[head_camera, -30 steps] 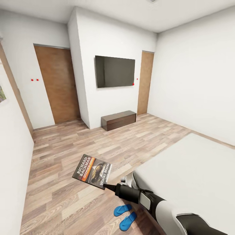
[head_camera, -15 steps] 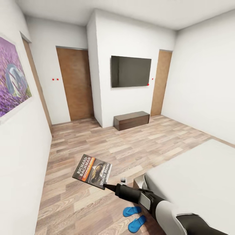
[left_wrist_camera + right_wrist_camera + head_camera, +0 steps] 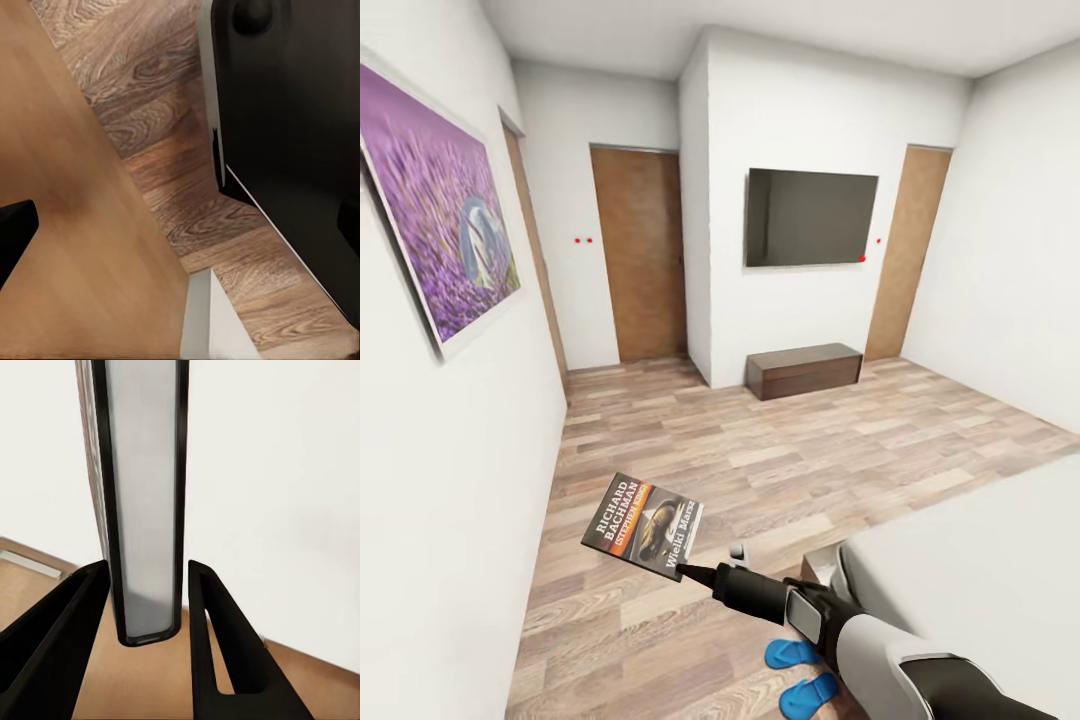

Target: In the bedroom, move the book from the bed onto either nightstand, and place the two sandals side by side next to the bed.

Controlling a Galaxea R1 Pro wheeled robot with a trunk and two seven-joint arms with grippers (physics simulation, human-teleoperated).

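- Book (image 3: pixel 643 525) is carried clear of the bed, held out over the wood floor (image 3: pixel 780 450) at one lower corner by the right gripper (image 3: pixel 690 573), cover up and slightly tilted.
- In the right wrist view the book (image 3: pixel 142 495) is seen edge-on between the two black fingers (image 3: pixel 225 652), which are closed narrowly around its end; the grip is judged to be a thin corner pinch, so the book may pivot or slip if swung fast.
- Left gripper: two dark fingertips are seen, one at each side edge of the frame, the left one over a brown panel; they are wide apart.
- Step in hand, as judged: transport of the book to a nightstand. No nightstand is in the pictures, so the base is best turned until one is sighted before the arm is extended.
- Advice: the wrist is best kept level, the turn slow, and the book lowered flat onto the top before the fingers are parted.
- Bed (image 3: pixel 960 560) lies at the right of the head view, its grey mattress bare where seen.
- Counts: one book; two blue sandals (image 3: pixel 800 672) on the floor, close together just beside the bed's corner and partly hidden by the right arm; three brown doors (image 3: pixel 643 255); one wall television (image 3: pixel 810 217); one low dark cabinet (image 3: pixel 804 370) beneath it; one purple picture (image 3: pixel 445 225) on the left wall.
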